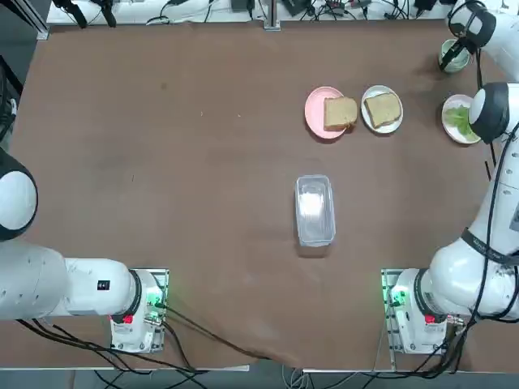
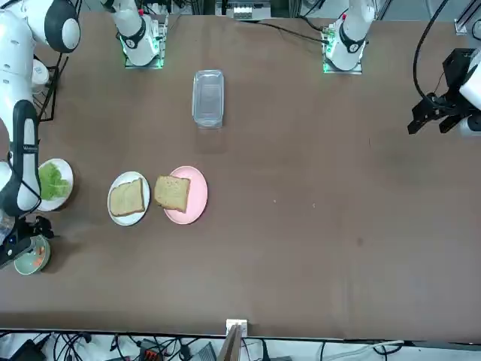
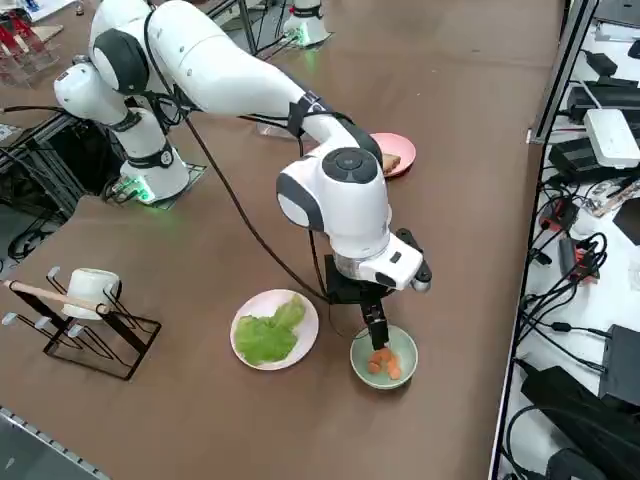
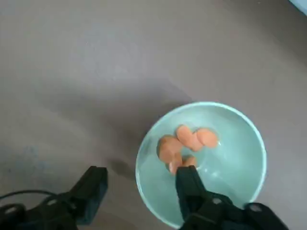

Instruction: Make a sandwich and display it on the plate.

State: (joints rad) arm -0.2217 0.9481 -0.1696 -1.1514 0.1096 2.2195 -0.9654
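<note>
Pincer [image 4: 139,184] is spread wide straddling your green bowl's [image 4: 240,167] rim, one finger by the orange slices [image 4: 184,143]. White plate [image 1: 381,121] with bread sits at the pincer's 8 o'clock in the top view.

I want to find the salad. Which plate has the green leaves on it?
The white plate next to the green cup, nearest the right pincer. The other white plate and the pink plate each hold bread.
</note>
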